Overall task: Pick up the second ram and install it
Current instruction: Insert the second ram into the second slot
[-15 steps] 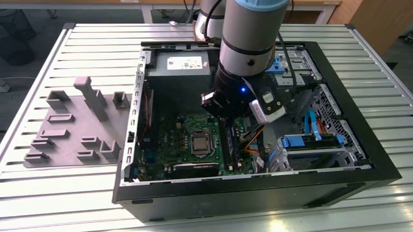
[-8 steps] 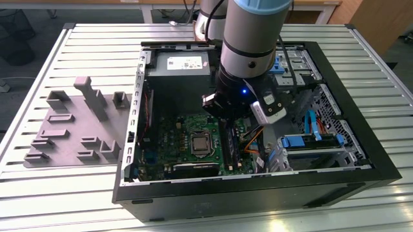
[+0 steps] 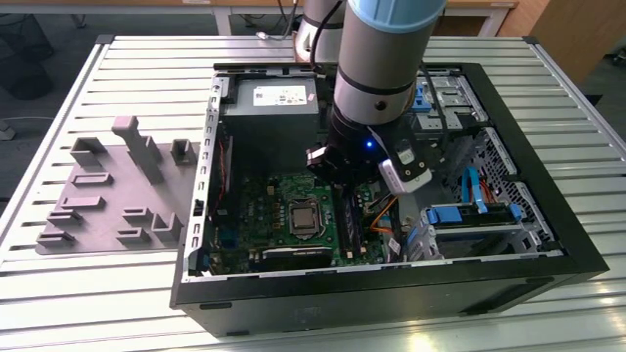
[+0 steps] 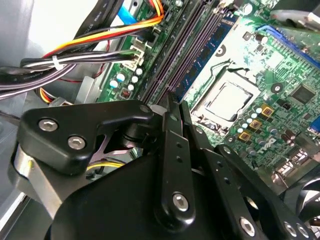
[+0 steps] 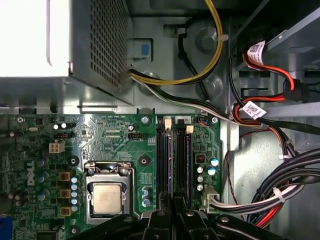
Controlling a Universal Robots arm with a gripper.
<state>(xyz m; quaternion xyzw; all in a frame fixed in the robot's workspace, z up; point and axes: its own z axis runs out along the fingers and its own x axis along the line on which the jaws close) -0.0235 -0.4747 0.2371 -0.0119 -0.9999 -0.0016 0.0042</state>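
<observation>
The open computer case [image 3: 547, 253] is seen lying on the slatted worktop [image 3: 117, 293], with a grey fixture tray [image 3: 108, 194] beside it toward the exterior view's left. The arm [image 3: 377, 66] is lowered into the case, and the end effector [image 5: 175, 212] is placed directly over the black memory slots [image 5: 161, 160] of the motherboard [image 5: 110, 135]. Its fingers [image 4: 172, 135] are drawn narrow, nearly together, over the slot bank. A thin dark blue-green stick, judged to be the second ram [image 4: 207, 57], is seen standing in a slot in the second wrist view; whether it is fully seated cannot be told, nor whether the fingers are closed on its edge. The task is therefore judged to be at or near the insertion stage. The processor socket [image 5: 106, 198] lies just beside the slots, and bundled cables [image 5: 270, 195] crowd the other side, leaving little room.
</observation>
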